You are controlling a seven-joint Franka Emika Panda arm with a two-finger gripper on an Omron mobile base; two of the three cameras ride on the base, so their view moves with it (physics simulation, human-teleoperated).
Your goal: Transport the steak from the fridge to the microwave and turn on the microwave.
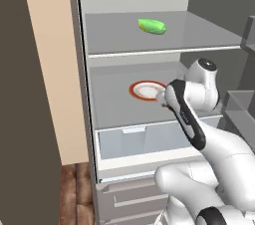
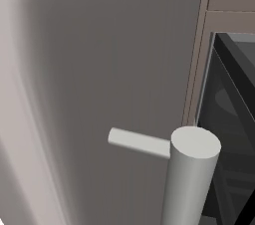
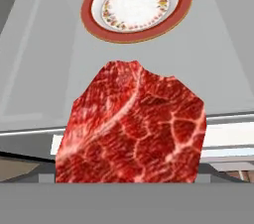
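The steak point(image 3: 133, 129), a flat dark-red marbled slab, fills the lower middle of the hand view. It hangs in front of the shelf's front edge, raised off the shelf, and it hides my fingertips. My gripper point(image 1: 163, 97) reaches into the open fridge point(image 1: 114, 114) at the middle shelf and is shut on the steak across its wide side. Past the steak, a white red-rimmed plate point(image 3: 136, 6) lies bare on the same shelf point(image 3: 44, 69). In the right base view, the dark tinted front of the microwave point(image 2: 230, 119) stands at the right.
A green oblong vegetable point(image 1: 152, 26) lies on the upper shelf. Under the middle shelf sits a clear crisper bin point(image 1: 139, 142), with grey drawers below it. The fridge door point(image 2: 99, 94) and its round handle point(image 2: 191, 169) stand close in the right base view.
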